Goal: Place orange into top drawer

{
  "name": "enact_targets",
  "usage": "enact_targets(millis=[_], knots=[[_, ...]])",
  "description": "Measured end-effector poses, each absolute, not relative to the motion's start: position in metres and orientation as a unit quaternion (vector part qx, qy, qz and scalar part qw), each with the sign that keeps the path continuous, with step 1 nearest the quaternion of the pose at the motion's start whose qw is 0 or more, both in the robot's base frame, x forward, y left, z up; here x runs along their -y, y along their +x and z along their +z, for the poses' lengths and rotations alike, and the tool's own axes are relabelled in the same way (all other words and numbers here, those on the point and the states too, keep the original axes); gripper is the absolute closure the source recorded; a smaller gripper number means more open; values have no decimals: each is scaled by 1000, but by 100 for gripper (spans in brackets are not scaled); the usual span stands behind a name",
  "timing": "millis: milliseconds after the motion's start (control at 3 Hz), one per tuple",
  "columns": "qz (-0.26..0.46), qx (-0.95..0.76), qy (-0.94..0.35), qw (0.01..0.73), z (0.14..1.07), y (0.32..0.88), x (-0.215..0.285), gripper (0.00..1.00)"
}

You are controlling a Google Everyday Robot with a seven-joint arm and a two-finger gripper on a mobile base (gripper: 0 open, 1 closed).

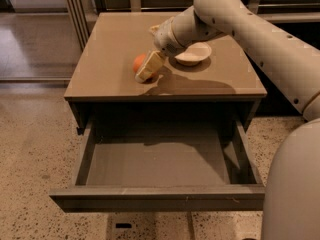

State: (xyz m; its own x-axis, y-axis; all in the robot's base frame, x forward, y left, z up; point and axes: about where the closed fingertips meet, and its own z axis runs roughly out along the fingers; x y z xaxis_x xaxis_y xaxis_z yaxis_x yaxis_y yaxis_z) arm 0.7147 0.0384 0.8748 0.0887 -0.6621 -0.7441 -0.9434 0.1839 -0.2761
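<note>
Your claw (pixel 147 70) rests against the round orange (pixel 138 62) on the surface (pixel 110 44), mid-left; it is open, not gripping. Top drawer (pixel 157 198) is open nearward, long axis left-right.

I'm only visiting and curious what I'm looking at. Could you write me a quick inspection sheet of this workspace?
Surface: tan cabinet top, flat, carrying the orange and a bowl.
Job's things: orange sits on the cabinet top, towards its front edge; top drawer is pulled open, its inside bare.
Clutter: cream bowl, farther back than the orange, to its right in the picture.
Grippers: gripper low over the cabinet top, right at the orange.
Cables: nothing seen.
Surroundings: speckled floor; metal posts behind.
</note>
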Motion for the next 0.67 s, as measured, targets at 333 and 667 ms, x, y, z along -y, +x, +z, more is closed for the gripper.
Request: enact_targets(millis=[333,667], knots=[[173,-665,-616,385,858,719,-39,0],[174,-674,-614,373,847,722,-36,0]])
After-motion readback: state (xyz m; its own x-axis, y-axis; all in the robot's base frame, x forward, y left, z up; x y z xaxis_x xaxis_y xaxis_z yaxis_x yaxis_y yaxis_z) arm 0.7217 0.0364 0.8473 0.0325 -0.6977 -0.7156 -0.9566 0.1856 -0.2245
